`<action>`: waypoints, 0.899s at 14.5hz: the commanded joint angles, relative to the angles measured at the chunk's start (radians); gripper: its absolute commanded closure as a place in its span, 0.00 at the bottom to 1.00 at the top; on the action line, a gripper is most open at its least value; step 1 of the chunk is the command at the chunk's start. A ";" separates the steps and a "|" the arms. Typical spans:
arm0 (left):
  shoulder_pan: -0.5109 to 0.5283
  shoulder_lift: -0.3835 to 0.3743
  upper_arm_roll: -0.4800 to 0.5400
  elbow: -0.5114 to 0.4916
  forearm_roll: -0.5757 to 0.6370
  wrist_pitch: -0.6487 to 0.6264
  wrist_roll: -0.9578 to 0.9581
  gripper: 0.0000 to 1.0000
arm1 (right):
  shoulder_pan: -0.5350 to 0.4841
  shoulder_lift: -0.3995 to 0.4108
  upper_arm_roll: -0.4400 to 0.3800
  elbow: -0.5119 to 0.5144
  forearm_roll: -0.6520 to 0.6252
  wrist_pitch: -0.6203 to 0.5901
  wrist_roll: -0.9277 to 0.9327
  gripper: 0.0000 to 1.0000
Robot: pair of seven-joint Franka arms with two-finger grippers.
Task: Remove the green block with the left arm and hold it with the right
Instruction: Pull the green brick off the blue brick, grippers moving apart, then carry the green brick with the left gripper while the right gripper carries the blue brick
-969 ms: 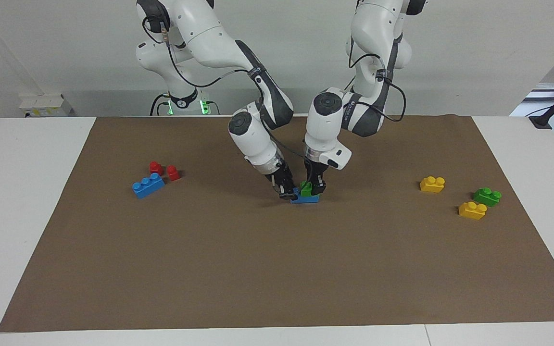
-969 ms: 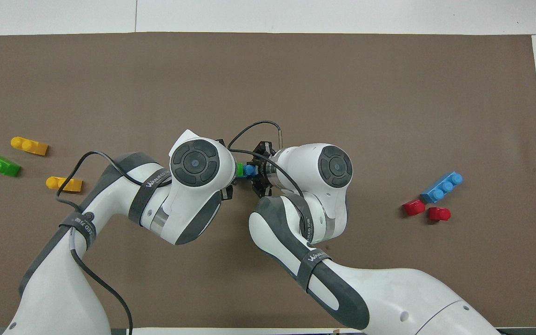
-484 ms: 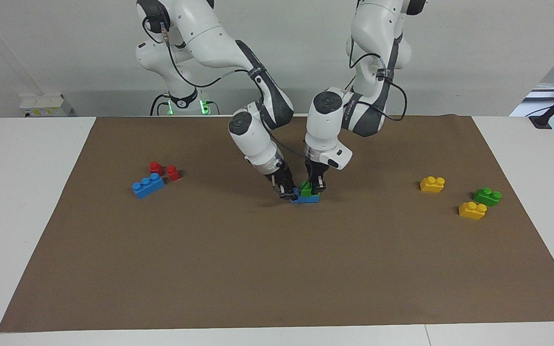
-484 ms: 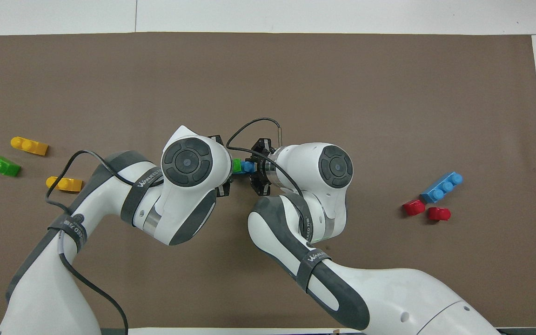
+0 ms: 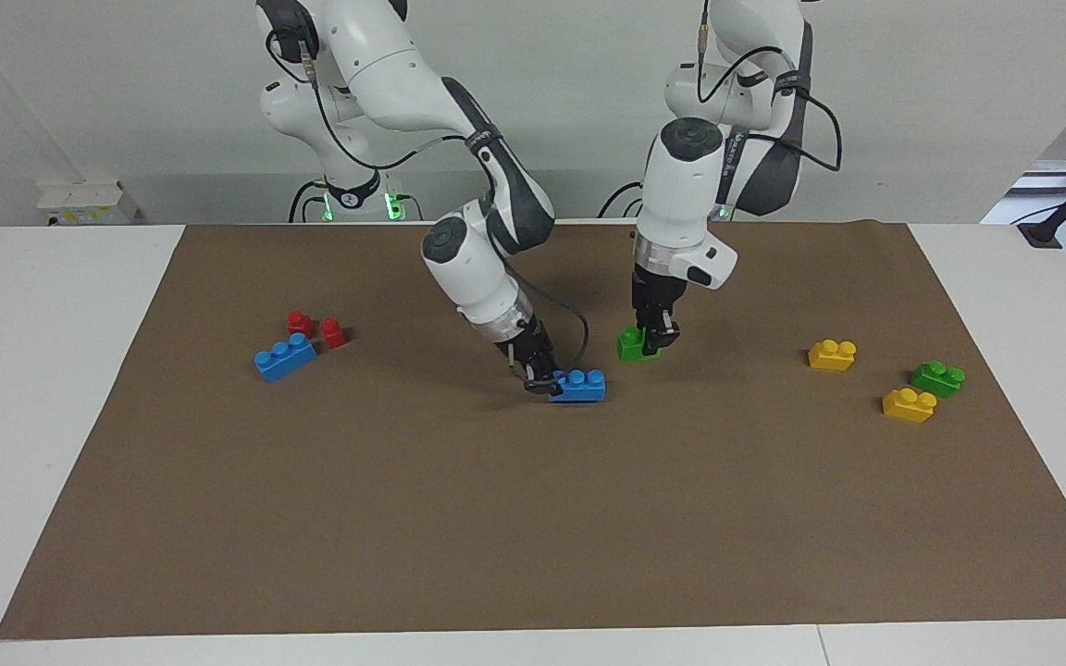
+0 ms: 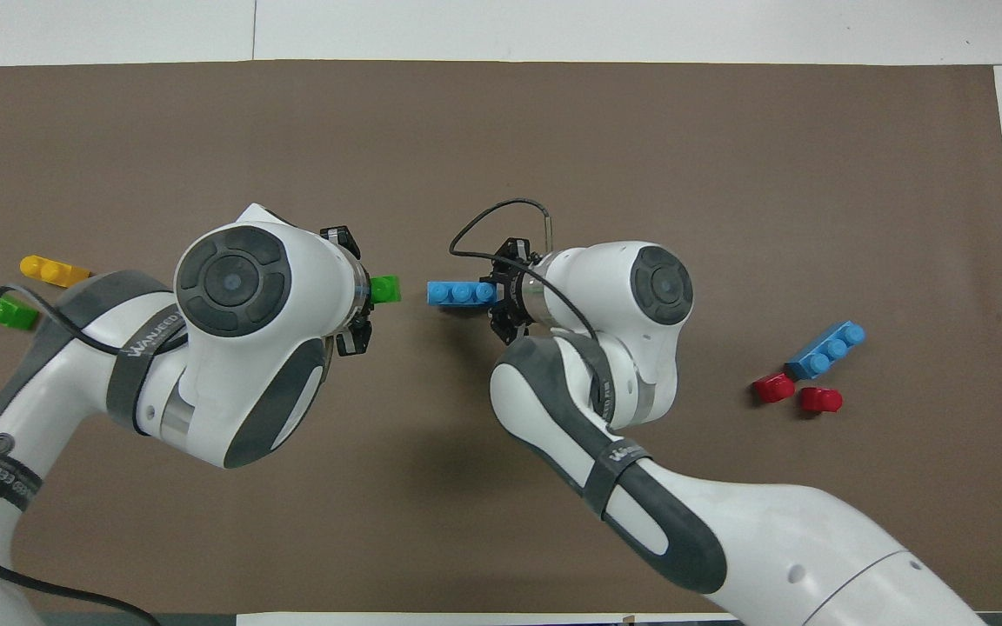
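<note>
Left hand (image 5: 655, 340) half-hiding green block (image 5: 630, 345), right hand (image 5: 540, 379) gripping blue brick (image 5: 581, 385)

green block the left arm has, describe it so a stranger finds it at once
On the brown mat, find the left pincer near the middle. It is shut on the green block, lifted clear of the blue brick; the other green brick lies beside two yellow ones.

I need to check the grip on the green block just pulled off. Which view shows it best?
The facing view: the green block hangs whole in the left gripper. In the overhead view the arm hides all but one end.
</note>
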 commanded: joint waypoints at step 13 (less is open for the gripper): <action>0.401 0.010 0.002 0.032 -0.106 -0.040 0.865 1.00 | -0.713 -0.101 0.007 -0.059 -0.093 -0.465 -0.808 1.00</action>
